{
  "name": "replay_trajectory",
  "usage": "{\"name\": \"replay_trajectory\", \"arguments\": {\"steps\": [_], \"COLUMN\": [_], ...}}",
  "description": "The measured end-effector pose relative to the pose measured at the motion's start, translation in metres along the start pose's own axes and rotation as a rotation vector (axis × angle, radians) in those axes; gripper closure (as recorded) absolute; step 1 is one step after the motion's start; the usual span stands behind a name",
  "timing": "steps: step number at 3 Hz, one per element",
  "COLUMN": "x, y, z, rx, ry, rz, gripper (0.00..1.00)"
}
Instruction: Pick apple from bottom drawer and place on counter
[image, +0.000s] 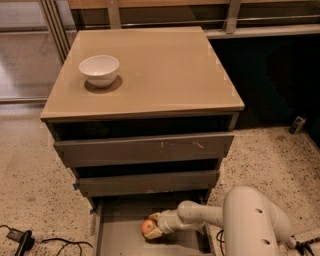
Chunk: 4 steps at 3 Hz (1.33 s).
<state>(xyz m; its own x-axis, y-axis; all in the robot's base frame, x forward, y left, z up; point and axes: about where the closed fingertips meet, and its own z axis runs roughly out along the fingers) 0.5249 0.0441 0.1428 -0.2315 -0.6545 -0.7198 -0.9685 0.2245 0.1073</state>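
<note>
The apple (148, 227), small and red-orange with a yellowish patch, lies in the open bottom drawer (117, 235), near the middle of its grey floor. My gripper (153, 226) reaches in from the right on a white arm and its pale fingers sit around the apple, one above and one below it. The apple looks to be resting low on the drawer floor. The tan counter (165, 70) tops the cabinet above, with a white bowl (99, 70) at its back left.
Two upper drawers (145, 150) with scratched fronts stick out slightly above the bottom drawer, overhanging it. My arm's white housing (252, 225) fills the lower right. A black cable and plug (22, 239) lie on the speckled floor at lower left.
</note>
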Motion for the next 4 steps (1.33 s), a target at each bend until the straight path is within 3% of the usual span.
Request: {"name": "replay_trajectory", "arguments": {"steps": [1,3,4], "x": [-0.001,-0.013,-0.031], "y": [0.000,0.017,0.027], "z": [-0.010,-0.078,-0.129], "rx": [0.003,0.046,0.062], "ry": [0.005,-0.089,-0.142], "rz": [0.011,0.004,-0.048], "gripper": [1.00,1.00,1.00]}}
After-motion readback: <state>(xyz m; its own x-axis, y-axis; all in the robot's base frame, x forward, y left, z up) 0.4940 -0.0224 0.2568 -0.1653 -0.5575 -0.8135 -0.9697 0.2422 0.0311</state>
